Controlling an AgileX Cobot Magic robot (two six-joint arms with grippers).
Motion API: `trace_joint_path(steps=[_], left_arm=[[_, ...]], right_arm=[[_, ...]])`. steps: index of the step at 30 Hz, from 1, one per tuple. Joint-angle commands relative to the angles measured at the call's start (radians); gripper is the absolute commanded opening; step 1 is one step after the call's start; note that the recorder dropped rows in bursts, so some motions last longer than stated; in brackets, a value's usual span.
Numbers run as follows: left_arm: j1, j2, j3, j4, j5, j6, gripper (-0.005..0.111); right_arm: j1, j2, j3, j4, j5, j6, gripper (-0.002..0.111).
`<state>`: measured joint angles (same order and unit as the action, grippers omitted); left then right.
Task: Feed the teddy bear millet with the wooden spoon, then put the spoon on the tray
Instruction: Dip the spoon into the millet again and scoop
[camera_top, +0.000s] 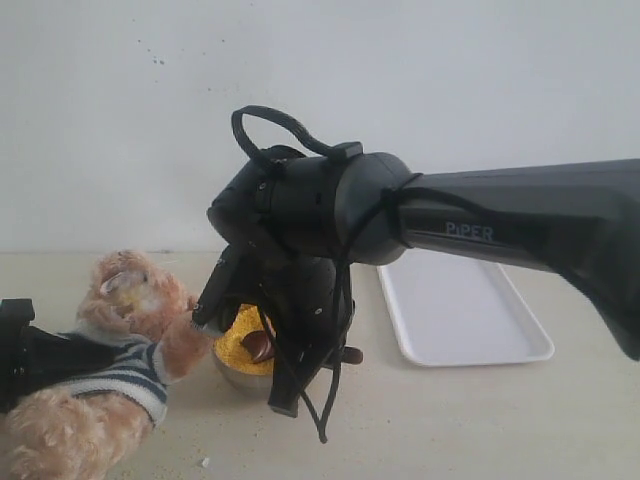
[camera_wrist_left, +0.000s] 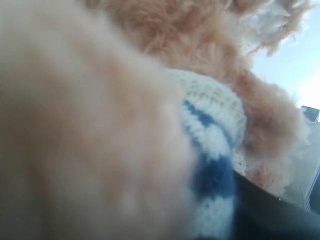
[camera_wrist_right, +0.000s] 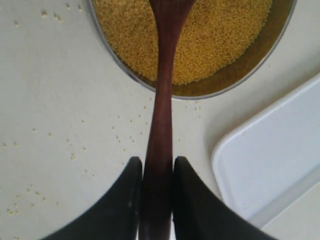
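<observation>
- Beige worktop (camera_top: 450, 420) carries everything; loose yellow grains lie scattered on it near the bowl, so spilling is a real risk.
- The black right arm (camera_top: 520, 225) reaches in from 3 o'clock and bends down over the bowl.
- The white tray (camera_top: 455, 310) lies flat at 3 o'clock of the bowl, just beside it, with nothing on it.
- The teddy bear (camera_top: 130, 300) reclines at 9 o'clock of the bowl with its face tilted up. The left gripper (camera_top: 40, 362) has a dark finger across the striped middle and seems to clasp the bear.
- The metal bowl (camera_top: 232, 374) sits between bear and tray, its near paw almost touching the rim.
- The millet (camera_wrist_right: 220, 35) fills the bowl in a shallow heap.
- The wooden spoon (camera_wrist_right: 161, 125) points handle-first at the right gripper (camera_wrist_right: 157, 162), whose fingers (camera_wrist_right: 131, 195) pinch the handle end tightly. The spoon's bowl rests in the grains.
- Judged step: scooping. To do it well, dip shallow, level the spoon before lifting, and take a modest load.
- Then rise clear of the rim and travel slowly toward 10 o'clock, to the bear's mouth, without rolling the wrist.
</observation>
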<state>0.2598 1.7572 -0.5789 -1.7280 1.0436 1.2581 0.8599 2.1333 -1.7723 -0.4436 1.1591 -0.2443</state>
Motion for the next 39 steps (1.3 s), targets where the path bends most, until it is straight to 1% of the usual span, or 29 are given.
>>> trace_joint_path(steps=[1, 11, 20, 27, 34, 39], left_arm=[[-0.001, -0.004, -0.004, -0.016, 0.017, -0.001, 0.004], [-0.001, -0.004, -0.004, -0.016, 0.017, -0.001, 0.004], [-0.001, -0.004, -0.004, -0.016, 0.013, 0.006, 0.004], [-0.001, -0.004, -0.004, -0.016, -0.001, 0.006, 0.004], [-0.001, -0.004, -0.004, -0.016, -0.001, 0.006, 0.004], [-0.001, -0.004, -0.004, -0.016, 0.008, 0.006, 0.004]], right_arm=[[-0.001, -0.007, -0.008, 0.003, -0.002, 0.032, 0.000], [-0.005, -0.007, -0.008, 0.005, 0.027, 0.056, 0.000], [-0.041, -0.007, -0.008, 0.041, 0.017, 0.104, 0.000], [-0.063, -0.012, -0.008, 0.088, 0.015, 0.104, 0.000], [-0.063, -0.075, -0.008, 0.104, -0.046, 0.104, 0.000], [-0.063, -0.122, -0.008, 0.104, -0.048, 0.104, 0.000]])
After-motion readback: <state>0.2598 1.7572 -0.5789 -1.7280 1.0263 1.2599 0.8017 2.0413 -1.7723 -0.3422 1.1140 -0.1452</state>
